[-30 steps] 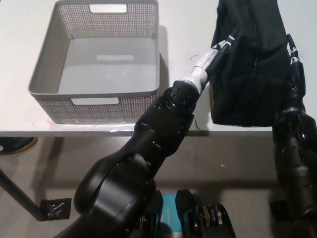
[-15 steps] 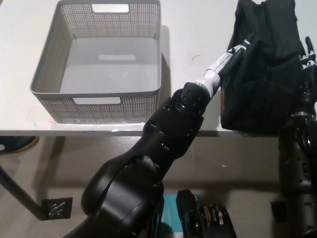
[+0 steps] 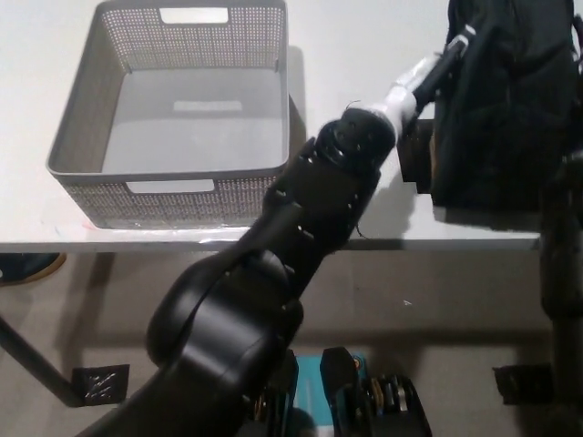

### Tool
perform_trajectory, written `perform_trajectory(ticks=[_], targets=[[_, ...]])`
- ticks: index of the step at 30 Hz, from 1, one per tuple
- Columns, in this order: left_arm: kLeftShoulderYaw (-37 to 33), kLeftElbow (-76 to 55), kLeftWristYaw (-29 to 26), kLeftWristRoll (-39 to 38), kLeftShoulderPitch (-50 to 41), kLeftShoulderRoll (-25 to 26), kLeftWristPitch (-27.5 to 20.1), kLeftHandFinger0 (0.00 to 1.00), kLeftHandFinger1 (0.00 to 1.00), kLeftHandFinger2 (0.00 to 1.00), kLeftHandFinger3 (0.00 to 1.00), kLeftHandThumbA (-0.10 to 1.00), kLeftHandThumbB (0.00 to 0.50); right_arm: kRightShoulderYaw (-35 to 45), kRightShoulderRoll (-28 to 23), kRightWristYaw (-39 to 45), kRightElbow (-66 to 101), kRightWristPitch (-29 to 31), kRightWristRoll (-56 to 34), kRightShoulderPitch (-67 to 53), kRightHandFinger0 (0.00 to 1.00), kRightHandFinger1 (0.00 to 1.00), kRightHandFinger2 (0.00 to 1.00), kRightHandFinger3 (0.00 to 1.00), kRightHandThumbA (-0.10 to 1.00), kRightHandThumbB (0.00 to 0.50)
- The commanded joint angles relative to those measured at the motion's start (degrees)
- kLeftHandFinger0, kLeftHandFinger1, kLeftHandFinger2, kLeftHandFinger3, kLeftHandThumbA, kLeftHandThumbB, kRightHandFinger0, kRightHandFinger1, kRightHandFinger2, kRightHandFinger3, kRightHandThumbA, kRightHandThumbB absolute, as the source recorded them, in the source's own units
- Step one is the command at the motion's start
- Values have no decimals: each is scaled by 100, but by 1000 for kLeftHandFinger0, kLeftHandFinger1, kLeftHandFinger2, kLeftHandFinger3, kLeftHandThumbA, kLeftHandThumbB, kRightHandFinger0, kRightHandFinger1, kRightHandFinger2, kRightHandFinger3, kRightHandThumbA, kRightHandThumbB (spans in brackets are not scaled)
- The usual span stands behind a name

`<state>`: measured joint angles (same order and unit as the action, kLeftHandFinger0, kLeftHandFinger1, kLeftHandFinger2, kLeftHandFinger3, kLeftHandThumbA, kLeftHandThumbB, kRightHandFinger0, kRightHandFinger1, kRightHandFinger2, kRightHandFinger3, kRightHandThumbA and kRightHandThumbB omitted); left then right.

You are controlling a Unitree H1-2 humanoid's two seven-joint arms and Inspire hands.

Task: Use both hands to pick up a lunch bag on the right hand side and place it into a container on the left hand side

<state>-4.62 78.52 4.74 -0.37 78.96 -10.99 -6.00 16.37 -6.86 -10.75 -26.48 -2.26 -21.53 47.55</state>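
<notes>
So, no brand, label or writing that I can read anywhere, not on the bag [image 3: 510, 100] and not on the basket [image 3: 178, 187]. The bag is plain black fabric, held up between the two hands over the right end of the table [image 3: 355, 55], with its right side just inside the picture's edge.

The left hand [image 3: 437, 68] shows as a white palm and dark fingers with white bands, pressed against the bag's left side up near its top. Part of it is hidden against the dark fabric, so I can't tell how far its fingers are spread. Of the right hand only a bit of the fingers shows, beside the bag; a dark piece of arm [image 3: 565, 246] sits at the right edge below the bag.

The basket is a grey perforated thing with handle slots in its short walls, standing on the left part of the table, well apart from the bag and with nothing inside it that I can see.

What gets in the way: the big black left arm [image 3: 310, 218] crosses the middle, covering the table's front edge and the stretch between basket and bag. Under the table there's grey floor [image 3: 118, 282], a dark diagonal leg [image 3: 36, 364] at lower left, and something dark blue [image 3: 23, 266] at the left edge.
</notes>
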Motion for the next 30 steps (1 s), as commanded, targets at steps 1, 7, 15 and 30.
perform_trajectory(ticks=[1, 7, 15, 30], targets=[[206, -182, 415, -210, 982, -96, -84, 1000, 1000, 1000, 1000, 1000, 275, -340, 104, 226, -148, -311, 108, 1234, 1000, 1000, 1000, 1000, 1000, 174], [476, -157, 521, -394, 1194, 128, -20, 1000, 1000, 1000, 1000, 1000, 267, -384, 88, 450, -742, -225, 69, 1817, 1000, 1000, 1000, 1000, 1000, 139], [677, -227, 452, -441, 1335, 465, 15, 1000, 1000, 1000, 1000, 1000, 259, -543, 165, 414, -1519, -52, 257, 2526, 1000, 1000, 1000, 1000, 1000, 81], [1528, -623, 498, -1116, 1573, 1304, 135, 1000, 1000, 1000, 1000, 1000, 275, -1315, 318, 696, -3489, 292, 935, 4432, 1000, 1000, 1000, 1000, 1000, 0]])
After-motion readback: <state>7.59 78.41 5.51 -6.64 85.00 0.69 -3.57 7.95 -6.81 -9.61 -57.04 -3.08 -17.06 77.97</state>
